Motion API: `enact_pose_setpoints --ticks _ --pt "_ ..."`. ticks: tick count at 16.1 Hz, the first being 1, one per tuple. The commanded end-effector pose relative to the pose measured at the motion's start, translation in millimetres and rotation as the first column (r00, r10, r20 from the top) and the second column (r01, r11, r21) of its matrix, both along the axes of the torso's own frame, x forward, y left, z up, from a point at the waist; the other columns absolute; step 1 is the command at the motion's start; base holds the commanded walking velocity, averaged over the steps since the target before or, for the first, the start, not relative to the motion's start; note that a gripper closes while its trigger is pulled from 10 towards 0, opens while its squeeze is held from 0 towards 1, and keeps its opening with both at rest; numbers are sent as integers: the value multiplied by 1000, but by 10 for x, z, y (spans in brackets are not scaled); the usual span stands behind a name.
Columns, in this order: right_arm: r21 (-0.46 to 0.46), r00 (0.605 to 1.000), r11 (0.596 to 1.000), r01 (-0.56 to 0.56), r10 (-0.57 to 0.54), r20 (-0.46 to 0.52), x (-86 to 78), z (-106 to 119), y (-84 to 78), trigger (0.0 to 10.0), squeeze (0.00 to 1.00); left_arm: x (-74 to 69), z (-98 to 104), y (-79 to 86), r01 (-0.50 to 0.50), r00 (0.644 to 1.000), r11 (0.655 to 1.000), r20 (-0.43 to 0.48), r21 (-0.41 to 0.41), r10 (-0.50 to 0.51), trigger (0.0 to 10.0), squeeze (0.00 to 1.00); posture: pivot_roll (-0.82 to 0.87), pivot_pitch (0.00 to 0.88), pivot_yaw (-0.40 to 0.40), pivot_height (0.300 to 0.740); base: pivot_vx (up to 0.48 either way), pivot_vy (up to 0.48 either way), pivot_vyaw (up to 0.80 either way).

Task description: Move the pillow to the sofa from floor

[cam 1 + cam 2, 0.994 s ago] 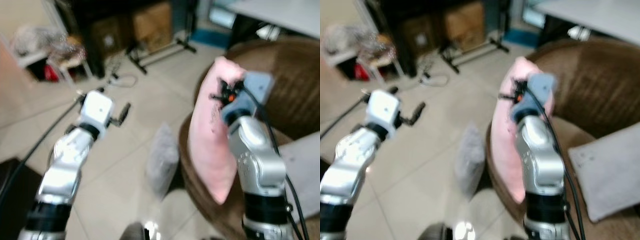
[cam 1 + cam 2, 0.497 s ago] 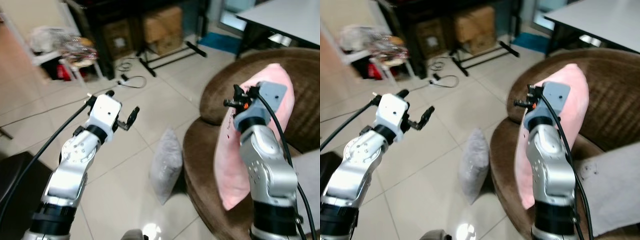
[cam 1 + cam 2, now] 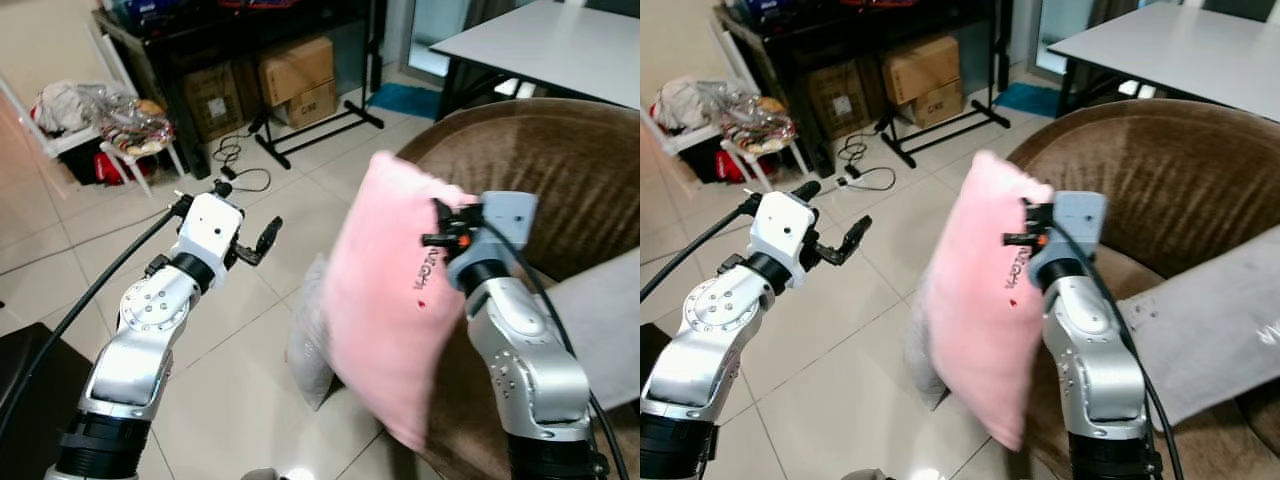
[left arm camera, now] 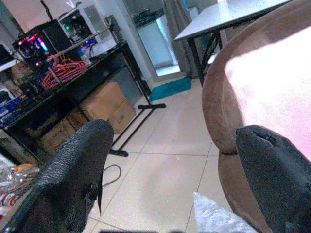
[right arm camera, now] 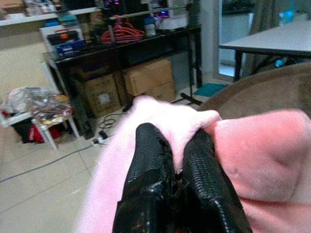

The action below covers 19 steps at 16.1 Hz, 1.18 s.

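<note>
The right gripper (image 5: 177, 170) pinched the pink pillow (image 3: 385, 310) hanging long-axis upright beside the brown sofa (image 3: 560, 170), while the left gripper (image 4: 170, 170) fingers stood spread above the tiled floor (image 3: 250, 370).

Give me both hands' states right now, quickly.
Left hand: open, holding nothing.
Right hand: closed on the pink pillow, which hangs off the floor.
</note>
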State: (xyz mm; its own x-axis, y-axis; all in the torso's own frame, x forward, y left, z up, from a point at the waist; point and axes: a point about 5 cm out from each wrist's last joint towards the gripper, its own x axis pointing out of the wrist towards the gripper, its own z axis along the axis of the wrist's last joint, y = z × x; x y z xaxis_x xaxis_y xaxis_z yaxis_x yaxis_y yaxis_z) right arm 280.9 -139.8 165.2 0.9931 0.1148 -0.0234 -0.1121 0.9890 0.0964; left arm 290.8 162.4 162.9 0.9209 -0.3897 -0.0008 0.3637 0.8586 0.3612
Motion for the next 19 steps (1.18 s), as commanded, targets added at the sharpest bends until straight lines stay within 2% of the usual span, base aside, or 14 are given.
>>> enact_pose_setpoints --ticks 1,6,11,16,19 --pt "-8 998 1000 -27 27 56 -14 110 43 10000 0 0 24 63 -14 1000 1000 -2 4 14 10000 0 -105 0 102 740 0 0 0" --pt "-23 995 997 -74 76 71 5 144 118 10000 0 -1 26 76 -18 1000 1000 -4 -2 18 10000 0 -90 0 93 740 0 0 -86" --pt "-32 995 997 -66 68 71 25 140 106 10000 0 -1 19 78 -10 1000 1000 -13 5 10 10000 0 -101 0 120 740 0 0 -800" --pt "-56 995 998 -25 30 98 32 176 59 10000 0 73 42 0 39 999 999 -19 9 -39 10000 0 -135 0 171 740 0 0 0" --pt "-64 996 998 -21 26 85 37 172 51 10000 0 93 33 -15 26 1000 1000 -16 -8 -26 10000 0 -140 0 128 740 0 0 -698"
